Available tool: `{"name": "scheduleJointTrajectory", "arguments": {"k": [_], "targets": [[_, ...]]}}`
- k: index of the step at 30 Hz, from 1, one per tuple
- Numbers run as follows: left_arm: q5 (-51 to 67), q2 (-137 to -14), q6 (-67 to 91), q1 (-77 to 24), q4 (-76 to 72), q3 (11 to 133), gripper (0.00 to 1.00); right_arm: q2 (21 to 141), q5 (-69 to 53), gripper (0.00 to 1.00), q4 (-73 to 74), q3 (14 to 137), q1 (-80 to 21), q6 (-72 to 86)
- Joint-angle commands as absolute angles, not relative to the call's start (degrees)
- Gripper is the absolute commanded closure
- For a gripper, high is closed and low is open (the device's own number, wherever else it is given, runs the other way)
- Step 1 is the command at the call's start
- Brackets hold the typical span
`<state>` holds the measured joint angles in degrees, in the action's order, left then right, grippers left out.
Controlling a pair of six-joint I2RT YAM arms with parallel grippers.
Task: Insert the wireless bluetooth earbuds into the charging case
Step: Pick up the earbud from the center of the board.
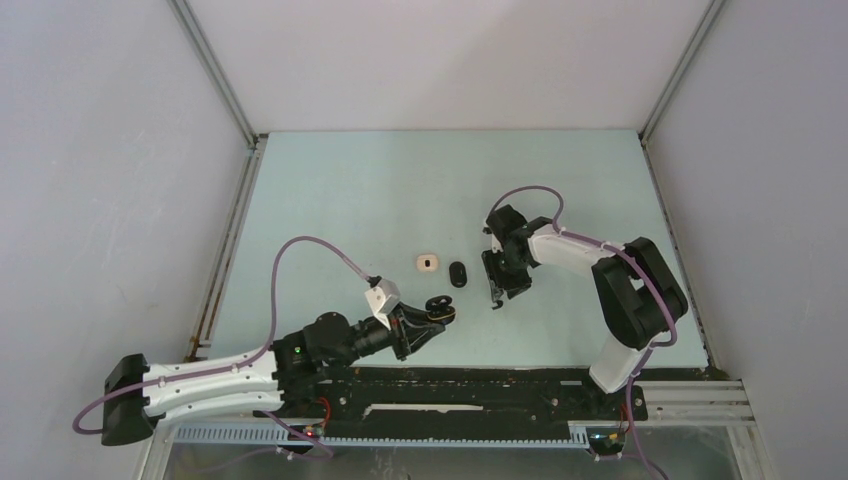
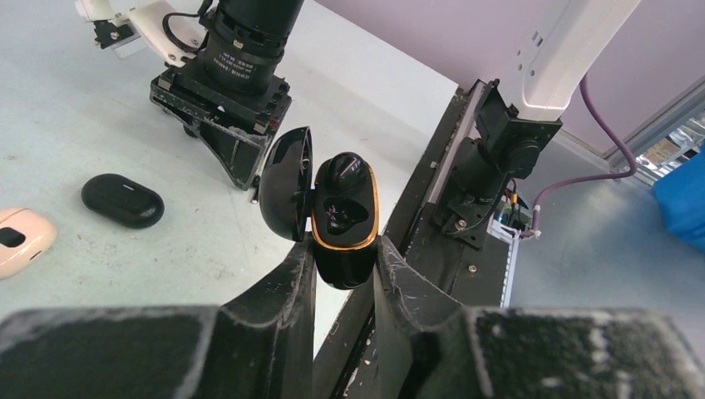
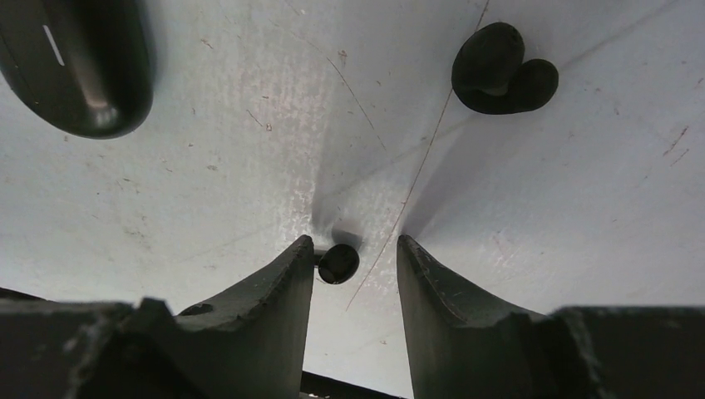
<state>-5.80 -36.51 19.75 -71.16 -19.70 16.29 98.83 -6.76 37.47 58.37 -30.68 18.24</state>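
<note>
My left gripper is shut on the base of an open black charging case with a gold rim and holds it above the table near the front edge. Its lid is swung open to the left, and one black earbud sits inside. My right gripper is open and points down at the table. A small black earbud lies between its fingertips, against the left finger. Another black earbud lies farther off on the table.
A closed black case lies on the table just left of my right gripper; it also shows in the right wrist view and the left wrist view. A pinkish-white case lies beside it. The black base rail runs along the front.
</note>
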Motion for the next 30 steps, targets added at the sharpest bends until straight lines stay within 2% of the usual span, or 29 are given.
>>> {"name": "scheduleJointTrajectory", "arguments": {"k": [1,13,19,30], "targets": [[-5.89,-36.14,17.77,-71.63,-19.09,18.98,1.0,99.23,-4.4,0.56,37.84,60.29,-31.64,15.64],[-3.93,-39.8,17.23,-71.63,-18.64,20.52,1.0,97.78,-3.49,0.57,41.2,60.29,-32.56,7.95],[-3.34,-40.47,17.23,-71.63,-19.43,20.45,1.0,96.62,-3.86,0.63,41.06,60.29,-32.82,5.55],[-3.38,-39.24,18.19,-71.8,-19.5,19.46,1.0,97.8,-2.65,0.62,40.67,60.49,-33.66,5.1]]}}
